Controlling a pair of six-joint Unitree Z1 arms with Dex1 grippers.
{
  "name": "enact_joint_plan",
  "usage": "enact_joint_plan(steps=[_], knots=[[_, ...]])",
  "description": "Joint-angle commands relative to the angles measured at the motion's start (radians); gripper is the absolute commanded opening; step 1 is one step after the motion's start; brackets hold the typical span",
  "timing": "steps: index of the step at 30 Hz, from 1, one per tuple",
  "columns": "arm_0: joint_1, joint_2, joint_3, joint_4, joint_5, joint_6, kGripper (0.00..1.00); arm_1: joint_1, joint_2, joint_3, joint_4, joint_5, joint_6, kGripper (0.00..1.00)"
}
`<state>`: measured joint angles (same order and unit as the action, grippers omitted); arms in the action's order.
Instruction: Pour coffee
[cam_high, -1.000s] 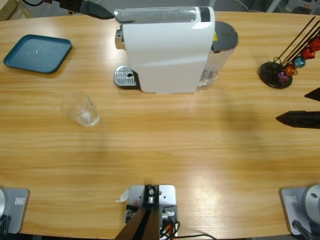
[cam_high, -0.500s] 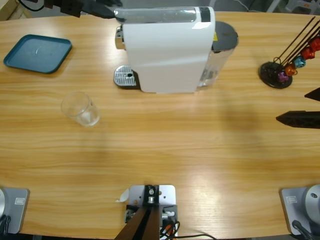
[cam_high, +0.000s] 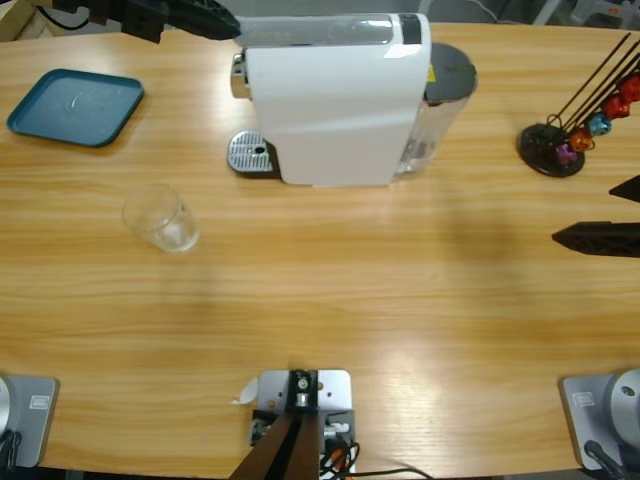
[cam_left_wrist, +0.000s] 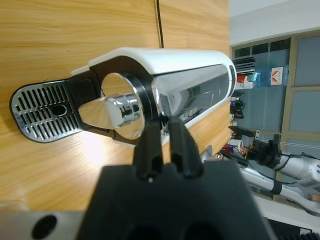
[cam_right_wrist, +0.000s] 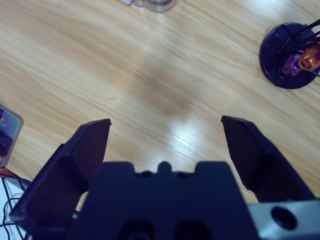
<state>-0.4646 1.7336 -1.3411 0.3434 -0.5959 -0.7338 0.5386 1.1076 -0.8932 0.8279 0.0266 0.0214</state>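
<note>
1. The left gripper (cam_left_wrist: 161, 127) sits at the coffee machine (cam_high: 335, 100), at about eleven o'clock on the worktop (cam_high: 330, 300). Its fingers (cam_left_wrist: 181, 145) are together, almost touching, tips pointed at the chrome front of the machine. My guess is it means to press or nudge something there, since nothing is clamped between them.

2. The right gripper (cam_right_wrist: 165, 130) hangs over bare wood at three o'clock, fingers (cam_right_wrist: 85, 145) wide apart and empty. It looks parked, just clear of the capsule stand (cam_high: 552, 148) at two o'clock.

3. No coffee shows anywhere. The glass (cam_high: 160, 218), at nine o'clock, stands on the wood looking clear and empty, well apart from the drip grate (cam_high: 250, 153) under the spout.

4. That placing matters: as I judge it, the glass has to stand on the grate before anything is brewed, or the coffee would run onto the grate itself.

5. A blue tray (cam_high: 75, 105) lies at ten o'clock with nothing on it, perhaps a spot for serving the filled glass.

6. The task looks barely started to me.
</note>
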Motion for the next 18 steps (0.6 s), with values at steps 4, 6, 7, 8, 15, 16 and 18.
enact_joint_plan(steps=[4,6,7,8,15,16,18], knots=[[-0.058,-0.030,-0.166,-0.007,-0.058,-0.063,0.000,0.006,0.017,0.005,0.013,-0.017,0.011,1.000],[-0.062,-0.037,-0.179,-0.007,-0.058,-0.070,0.000,0.006,0.014,0.007,0.012,-0.017,0.011,1.000],[-0.065,-0.040,-0.185,-0.007,-0.058,-0.072,0.000,0.006,0.015,0.006,0.012,-0.017,0.011,1.000],[-0.069,-0.043,-0.191,-0.010,-0.061,-0.072,0.000,0.006,0.017,0.005,0.013,-0.017,0.011,1.000],[-0.135,-0.138,-0.109,-0.075,0.022,0.177,0.987,0.004,-0.076,0.008,-0.050,-0.111,0.028,1.000],[-0.151,-0.178,-0.058,-0.074,0.113,0.237,0.988,0.000,-0.102,0.004,-0.093,-0.147,0.028,1.000],[-0.201,-0.261,0.047,-0.063,0.312,0.378,1.000,-0.043,-0.125,0.004,-0.159,-0.212,0.029,1.000]])
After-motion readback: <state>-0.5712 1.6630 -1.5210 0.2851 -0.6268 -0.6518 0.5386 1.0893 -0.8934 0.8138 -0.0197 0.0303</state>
